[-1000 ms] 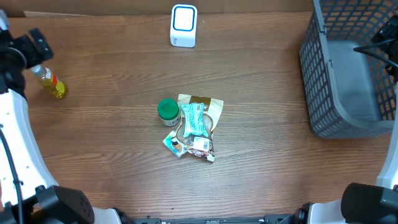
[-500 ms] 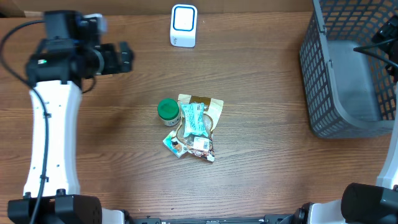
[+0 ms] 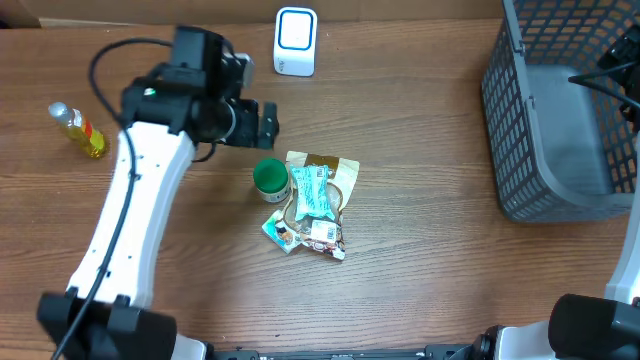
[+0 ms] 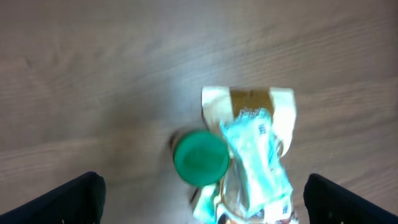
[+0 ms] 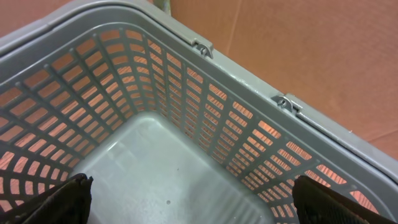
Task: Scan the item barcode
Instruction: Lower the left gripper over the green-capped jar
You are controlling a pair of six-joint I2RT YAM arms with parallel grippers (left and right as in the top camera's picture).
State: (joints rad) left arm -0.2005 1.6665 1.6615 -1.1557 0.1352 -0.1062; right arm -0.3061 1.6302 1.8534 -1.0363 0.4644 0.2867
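Left gripper [image 3: 265,124], jaws spread wide and empty, above the table. Between its fingertips, just ahead: green-lidded jar [image 4: 200,158] just beside teal packet [image 4: 256,162]. Advised: centre on one item only and descend squarely, leaving its barcode unobstructed for the scanner [image 3: 295,41] off to one side.

A brown wooden table [image 3: 430,270] carries everything. At its far edge, near the middle, stands a white scanner [image 3: 295,42]. Far to the left lies a small yellow bottle [image 3: 78,130] with a red label. In the middle, a jar [image 3: 270,178] with a green lid stands just left of a beige pouch [image 3: 340,172]. Small wrappers [image 3: 305,235] lie at the pile's near end. A grey mesh basket [image 3: 520,120] sits at the right edge.
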